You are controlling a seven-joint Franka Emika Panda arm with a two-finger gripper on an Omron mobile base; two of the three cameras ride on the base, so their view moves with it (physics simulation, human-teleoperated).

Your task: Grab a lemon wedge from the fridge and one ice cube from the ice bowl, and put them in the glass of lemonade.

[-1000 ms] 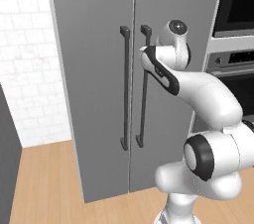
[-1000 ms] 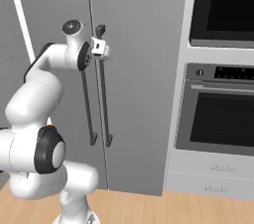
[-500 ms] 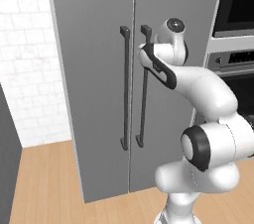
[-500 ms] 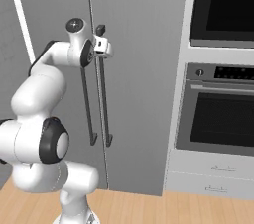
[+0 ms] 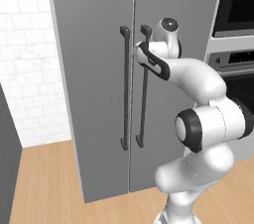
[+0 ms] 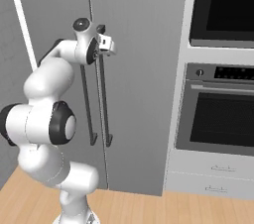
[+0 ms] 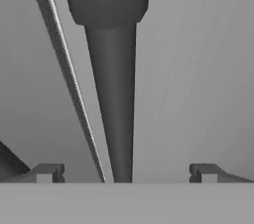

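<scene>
Left base view: you are looking at the fridge (image 5: 99,84) with both doors shut, and the gripper (image 5: 143,52) is sitting right at the top of the right-hand handle (image 5: 143,89). Against a second ago the arm is reaching a bit further in; the elbow and forearm are bunching higher and closer to the door, while the hand is barely shifting along the bar and the fridge, wall and floor are staying where they were. In the right base view the gripper (image 6: 102,44) is pressing up against the same bar (image 6: 105,99), with the left-hand handle (image 6: 87,104) just beside it and the black-fronted oven stack (image 6: 221,69) standing apart on the other side. In the hand view the dark bar (image 7: 114,94) is running up between the two fingertips (image 7: 47,172), which are standing spread wide on either side of it, apart from it, so you are seeing open jaws straddling the handle, not clamping it. The door seam (image 7: 69,79) is slanting just beside the bar there. The fridge is showing as a tall brushed-grey cabinet with two long dark vertical bars near the centre seam; being shut, it is hiding its shelves and whatever is inside, so you cannot tell its contents.
</scene>
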